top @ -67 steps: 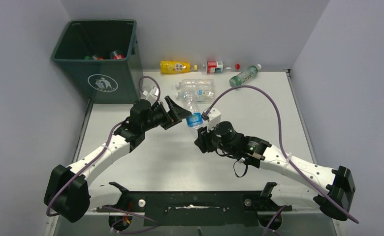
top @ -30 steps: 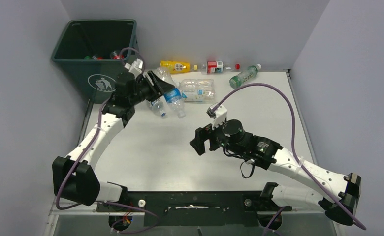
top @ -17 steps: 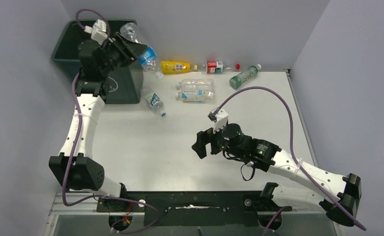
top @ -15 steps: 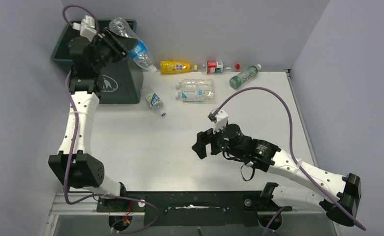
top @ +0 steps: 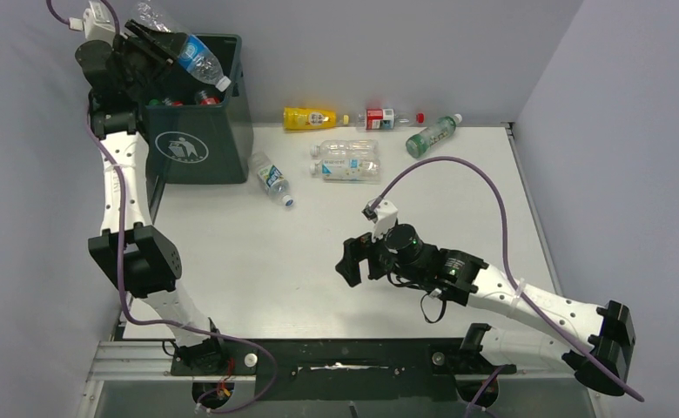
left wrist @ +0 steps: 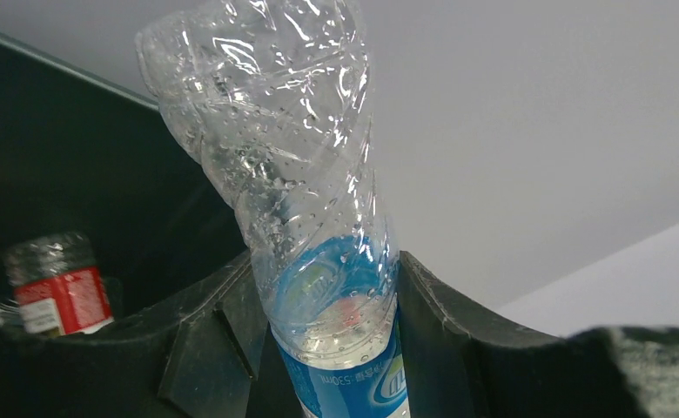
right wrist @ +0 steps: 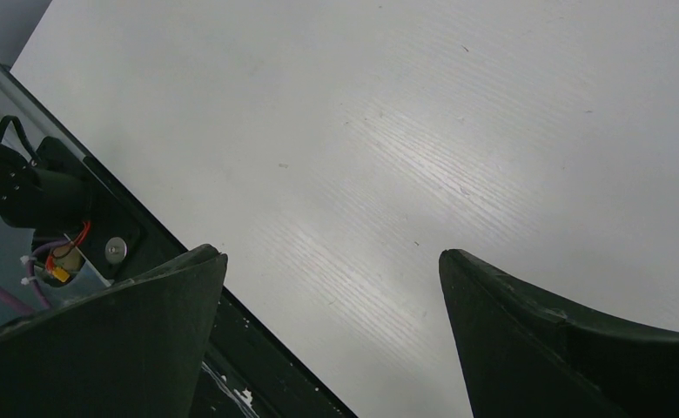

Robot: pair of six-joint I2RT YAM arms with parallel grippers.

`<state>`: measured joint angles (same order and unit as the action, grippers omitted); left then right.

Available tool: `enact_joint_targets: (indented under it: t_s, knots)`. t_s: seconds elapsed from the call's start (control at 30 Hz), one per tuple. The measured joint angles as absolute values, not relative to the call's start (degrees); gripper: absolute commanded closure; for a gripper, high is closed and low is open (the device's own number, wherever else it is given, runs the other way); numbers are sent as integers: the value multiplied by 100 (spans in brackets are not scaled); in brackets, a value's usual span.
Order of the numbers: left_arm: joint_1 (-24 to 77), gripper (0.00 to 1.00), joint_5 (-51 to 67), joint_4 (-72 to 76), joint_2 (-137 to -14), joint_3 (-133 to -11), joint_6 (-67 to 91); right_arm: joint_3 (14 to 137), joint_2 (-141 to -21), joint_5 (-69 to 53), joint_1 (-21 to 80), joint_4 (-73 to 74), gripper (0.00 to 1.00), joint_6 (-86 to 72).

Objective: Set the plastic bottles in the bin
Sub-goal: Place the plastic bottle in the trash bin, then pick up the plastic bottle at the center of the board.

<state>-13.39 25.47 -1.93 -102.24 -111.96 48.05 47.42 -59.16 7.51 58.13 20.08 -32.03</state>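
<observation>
Left pincer clamps the blue-labelled clear bottle at mid-body over the dark green bin. Right pincer gapes wide above the counter.

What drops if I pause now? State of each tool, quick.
Left tool: shut on a blue-label bottle over the bin.
Right tool: open, empty.

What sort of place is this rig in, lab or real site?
Most likely a robot lab test cell: left arm and right arm bolted to a white table, plain grey partition walls boxing it in, and plastic bottles staged beside a green bin.
</observation>
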Motion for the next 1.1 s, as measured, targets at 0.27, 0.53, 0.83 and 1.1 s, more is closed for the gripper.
enact_joint_targets:
  t_s: [0.27, 0.53, 0.83, 1.1]
  knots:
    - [-1398, 49, 1938, -504, -10696, -11747, 3990, 4742, -6099, 755, 5861, 1988, 1, -3203]
    - [-1393, 15, 1472, -1293, -11159, -12416, 3315, 4751, -6351, 753, 5861, 1979, 2, -3179]
    - [-1393, 15, 1229, -2128, -11179, -12571, 2954, 4947, -6753, 753, 5861, 1931, 2, -3087]
    - [-1374, 14, 1420, -2386, -9953, -11469, 2989, 5634, -7861, 862, 5640, 1822, 8, -2836]
